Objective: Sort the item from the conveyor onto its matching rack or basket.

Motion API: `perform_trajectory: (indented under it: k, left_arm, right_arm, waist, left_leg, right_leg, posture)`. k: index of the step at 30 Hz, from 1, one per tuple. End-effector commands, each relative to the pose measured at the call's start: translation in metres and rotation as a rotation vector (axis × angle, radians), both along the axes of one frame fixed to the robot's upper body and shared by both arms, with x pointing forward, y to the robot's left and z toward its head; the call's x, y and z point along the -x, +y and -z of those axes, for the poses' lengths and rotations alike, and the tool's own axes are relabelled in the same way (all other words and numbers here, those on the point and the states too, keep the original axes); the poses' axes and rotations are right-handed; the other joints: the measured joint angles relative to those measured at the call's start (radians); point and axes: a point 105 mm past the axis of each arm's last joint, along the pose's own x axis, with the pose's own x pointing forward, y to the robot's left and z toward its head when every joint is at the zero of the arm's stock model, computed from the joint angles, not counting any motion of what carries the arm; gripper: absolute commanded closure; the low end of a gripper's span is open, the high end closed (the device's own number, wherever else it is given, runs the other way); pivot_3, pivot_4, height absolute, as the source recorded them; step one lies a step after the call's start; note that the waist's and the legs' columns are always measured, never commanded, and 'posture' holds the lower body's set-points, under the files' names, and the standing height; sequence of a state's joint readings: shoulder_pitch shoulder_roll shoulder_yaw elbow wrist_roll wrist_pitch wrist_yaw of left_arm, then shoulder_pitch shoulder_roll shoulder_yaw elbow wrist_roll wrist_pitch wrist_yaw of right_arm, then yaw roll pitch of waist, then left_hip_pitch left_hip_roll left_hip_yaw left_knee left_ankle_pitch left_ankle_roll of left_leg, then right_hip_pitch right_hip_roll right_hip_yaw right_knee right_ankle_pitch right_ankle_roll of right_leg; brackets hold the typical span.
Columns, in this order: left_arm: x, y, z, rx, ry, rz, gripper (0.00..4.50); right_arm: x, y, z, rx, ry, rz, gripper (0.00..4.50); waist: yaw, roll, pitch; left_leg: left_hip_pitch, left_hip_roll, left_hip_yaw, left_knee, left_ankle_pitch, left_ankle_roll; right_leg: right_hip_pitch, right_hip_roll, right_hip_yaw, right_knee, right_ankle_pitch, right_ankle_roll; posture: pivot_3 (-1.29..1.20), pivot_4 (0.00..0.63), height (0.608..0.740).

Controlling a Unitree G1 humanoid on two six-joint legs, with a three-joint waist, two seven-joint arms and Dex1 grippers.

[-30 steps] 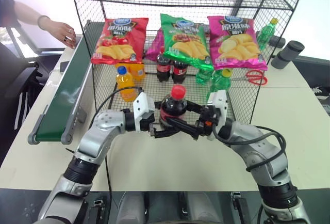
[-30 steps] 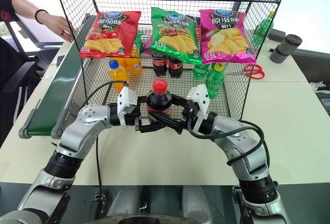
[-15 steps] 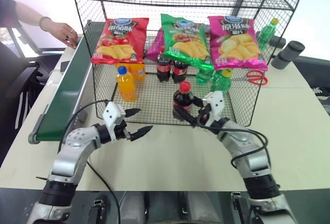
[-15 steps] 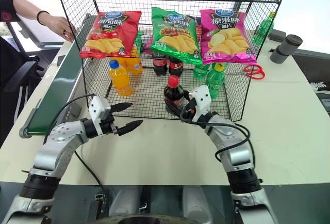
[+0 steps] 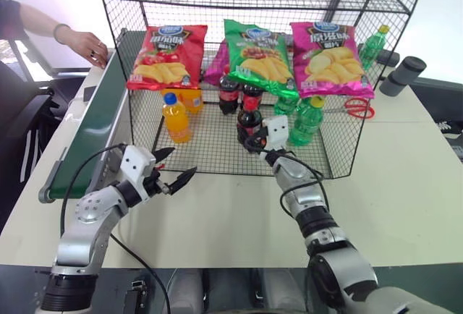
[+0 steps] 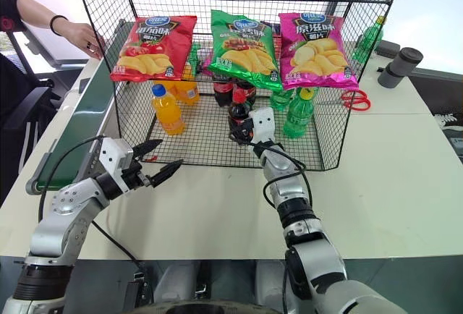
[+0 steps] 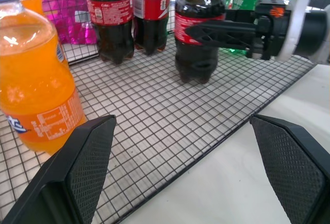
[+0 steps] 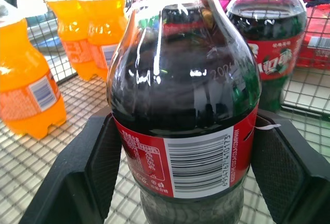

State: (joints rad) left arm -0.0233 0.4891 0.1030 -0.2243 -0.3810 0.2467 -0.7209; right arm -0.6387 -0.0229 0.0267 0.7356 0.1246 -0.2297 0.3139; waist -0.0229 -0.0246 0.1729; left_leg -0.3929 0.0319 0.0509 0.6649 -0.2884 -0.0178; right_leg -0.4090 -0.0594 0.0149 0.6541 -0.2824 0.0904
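Right gripper (image 5: pixel 255 134) — fingers clamped on the small dark-brown plastic cola bottle with red cap (image 5: pixel 250 117), upright on the black wire-mesh rack's (image 5: pixel 217 151) bottom tier, beside two matching bottles. Left gripper (image 5: pixel 173 173) — fingers spread, empty, over the table.

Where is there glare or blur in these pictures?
Right wrist view: white glare streaks on the held cola bottle, and the orange bottles behind look washed out at the top. Left wrist view: the near orange bottle is soft, and the fingers are blurred.
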Motion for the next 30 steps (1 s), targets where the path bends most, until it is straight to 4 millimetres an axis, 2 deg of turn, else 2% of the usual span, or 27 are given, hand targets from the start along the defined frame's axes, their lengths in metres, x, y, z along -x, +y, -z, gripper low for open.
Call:
perform_trajectory:
  k: [1,4,5,6,7,11,17,22,26,30]
  left_arm:
    - [0.001,-0.003,-0.012,0.002,-0.059,0.004,0.07]
    - [0.0,-0.006,-0.011,0.004,-0.058,0.007,0.07]
    - [-0.001,-0.006,-0.011,0.005,-0.057,0.008,0.0]
    - [-0.001,-0.007,-0.011,0.007,-0.057,0.009,0.0]
    - [-0.001,-0.007,-0.011,0.008,-0.057,0.01,0.0]
    - [-0.003,-0.008,-0.012,0.01,-0.054,0.014,0.0]
    - [-0.006,-0.005,-0.014,-0.003,-0.048,0.001,0.0]
    - [-0.007,0.0,-0.015,-0.024,-0.036,0.001,0.0]
    - [-0.008,0.011,-0.015,-0.05,-0.028,-0.007,0.0]
    - [-0.009,0.025,-0.017,-0.076,-0.019,-0.021,0.0]
  right_arm:
    - [-0.002,0.008,-0.022,-0.023,-0.093,-0.029,1.5]
    - [-0.002,0.011,-0.019,-0.033,-0.08,-0.053,1.5]
    - [-0.001,0.011,-0.019,-0.04,-0.077,-0.06,0.48]
    - [-0.001,0.012,-0.019,-0.044,-0.078,-0.064,0.13]
    - [-0.001,0.011,-0.019,-0.045,-0.079,-0.067,0.05]
    - [0.003,0.007,-0.022,-0.029,-0.112,-0.065,0.05]
    - [0.025,-0.023,-0.018,0.032,-0.134,-0.073,0.05]
    - [0.064,-0.06,-0.014,0.13,-0.11,-0.139,0.05]
    - [0.1,-0.089,-0.024,0.195,-0.08,-0.212,0.05]
    - [0.127,-0.113,-0.036,0.229,-0.039,-0.261,0.05]
  waist:
    - [0.0,0.0,0.0]
    - [-0.002,0.0,0.0]
    - [-0.003,0.0,0.0]
    - [-0.005,0.0,0.0]
    - [-0.009,0.0,0.0]
    - [-0.021,0.0,0.0]
    - [-0.02,0.0,0.0]
    - [-0.018,0.0,0.0]
    - [-0.019,0.001,0.0]
    - [-0.019,0.001,0.0]
  left_leg:
    - [0.0,0.0,0.0,0.0,0.0,0.0]
    - [0.0,0.0,0.0,0.0,0.0,0.0]
    - [0.0,0.0,0.0,0.0,0.0,0.0]
    - [0.0,0.0,0.0,0.0,0.0,0.0]
    - [0.0,0.0,0.0,0.0,0.0,0.0]
    - [0.0,0.0,-0.001,0.0,0.0,0.0]
    - [0.0,0.0,-0.001,-0.001,0.0,0.0]
    - [0.0,-0.001,-0.001,-0.001,0.0,0.0]
    - [0.001,0.0,-0.001,-0.001,0.0,0.0]
    - [0.002,0.0,-0.001,-0.001,0.0,0.0]
  right_leg:
    - [0.0,0.0,0.0,0.0,0.0,0.0]
    - [0.0,0.0,0.0,0.0,0.0,0.0]
    - [0.0,-0.001,0.0,0.0,0.0,0.0]
    - [0.0,-0.001,0.0,0.0,0.0,0.0]
    - [0.0,-0.001,0.0,0.0,0.0,0.0]
    - [0.0,-0.001,0.0,0.001,0.0,0.0]
    - [0.0,-0.002,-0.001,0.0,0.0,0.0]
    - [0.001,-0.002,0.0,0.0,0.0,0.0]
    - [0.001,-0.002,0.0,0.0,0.0,0.0]
    - [0.002,-0.002,0.0,0.0,0.0,0.0]
  posture:
    - [0.0,0.15,0.74]
    - [0.0,0.15,0.74]
    - [0.0,0.15,0.74]
    - [0.0,0.15,0.74]
    - [0.0,0.15,0.74]
    - [0.0,0.15,0.74]
    - [0.0,0.15,0.74]
    - [0.0,0.15,0.74]
    - [0.0,0.15,0.74]
    - [0.0,0.15,0.74]
